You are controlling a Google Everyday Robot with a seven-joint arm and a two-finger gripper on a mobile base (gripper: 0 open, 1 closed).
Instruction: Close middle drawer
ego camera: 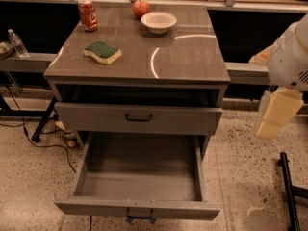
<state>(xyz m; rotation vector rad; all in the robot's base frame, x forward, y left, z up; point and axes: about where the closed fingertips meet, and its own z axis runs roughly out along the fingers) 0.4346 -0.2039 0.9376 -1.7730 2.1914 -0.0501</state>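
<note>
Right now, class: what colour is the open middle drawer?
Middle drawer: plain grey, camera view. Claw hangs right.

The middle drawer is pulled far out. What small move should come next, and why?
Probably bring the tool down and across toward the front panel of the middle drawer. That drawer stands pulled far out, while the tool hangs beside the right side of the cabinet, apart from it, so it cannot push yet.

Middle drawer (139, 177) pulled far out (grey box exposed); claw (278, 113) right.
</note>
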